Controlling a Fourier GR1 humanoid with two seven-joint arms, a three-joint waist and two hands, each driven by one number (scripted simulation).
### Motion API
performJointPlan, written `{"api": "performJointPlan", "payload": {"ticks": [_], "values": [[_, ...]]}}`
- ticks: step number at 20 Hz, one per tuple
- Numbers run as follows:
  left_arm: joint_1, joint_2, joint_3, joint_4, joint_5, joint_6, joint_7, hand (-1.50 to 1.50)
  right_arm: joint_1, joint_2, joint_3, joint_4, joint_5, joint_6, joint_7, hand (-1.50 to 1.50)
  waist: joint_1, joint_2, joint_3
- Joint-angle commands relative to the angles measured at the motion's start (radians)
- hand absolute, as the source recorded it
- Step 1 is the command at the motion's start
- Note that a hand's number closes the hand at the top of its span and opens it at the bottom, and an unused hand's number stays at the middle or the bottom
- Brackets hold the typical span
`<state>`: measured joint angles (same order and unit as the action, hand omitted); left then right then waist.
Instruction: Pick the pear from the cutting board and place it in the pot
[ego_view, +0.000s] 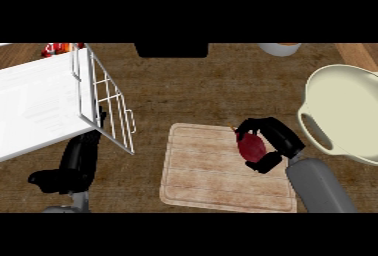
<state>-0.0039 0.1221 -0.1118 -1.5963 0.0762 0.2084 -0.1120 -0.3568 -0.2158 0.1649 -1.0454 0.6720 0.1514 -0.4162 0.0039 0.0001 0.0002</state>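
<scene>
Wooden brown counter — glossy red pear

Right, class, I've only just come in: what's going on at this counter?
The robot's right hand is curled round a dark red pear over the right edge of the cutting board. The cream pot sits to the right with nothing visible inside it. The left hand hangs low at the left, beside a white wire rack, holding nothing.

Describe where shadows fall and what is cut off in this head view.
Head view: the wire rack casts no clear shadow on the counter; the right hand darkens the red pear it curls around; the cream pot is cut by the right edge.
</scene>
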Motion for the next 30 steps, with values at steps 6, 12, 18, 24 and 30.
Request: {"api": "performJointPlan", "payload": {"ticks": [6,12,18,24,30], "values": [[0.047,-0.018,-0.002,-0.020,-0.007,-0.010,-0.019,0.00,0.052,0.006,0.119,-0.064,0.235,-0.085,0.203,1.50,-0.006,-0.005,-0.002],[0.002,-0.027,0.010,0.003,-0.020,0.005,-0.001,0.00,0.117,0.048,0.232,-0.227,0.429,-0.127,0.446,1.50,-0.012,-0.005,-0.001],[0.014,-0.026,0.018,0.022,-0.027,-0.009,-0.023,0.00,0.222,0.040,0.224,-0.562,0.440,-0.158,0.494,1.50,-0.017,-0.005,-0.001],[-0.020,-0.014,0.036,0.025,-0.020,-0.018,0.004,0.00,0.346,0.008,0.232,-0.886,0.497,-0.205,0.556,1.50,-0.027,-0.006,-0.001],[0.048,-0.028,-0.004,-0.068,-0.046,-0.006,0.043,0.00,0.349,-0.004,0.151,-1.036,0.579,-0.121,0.689,1.50,-0.008,-0.003,0.000]]}}
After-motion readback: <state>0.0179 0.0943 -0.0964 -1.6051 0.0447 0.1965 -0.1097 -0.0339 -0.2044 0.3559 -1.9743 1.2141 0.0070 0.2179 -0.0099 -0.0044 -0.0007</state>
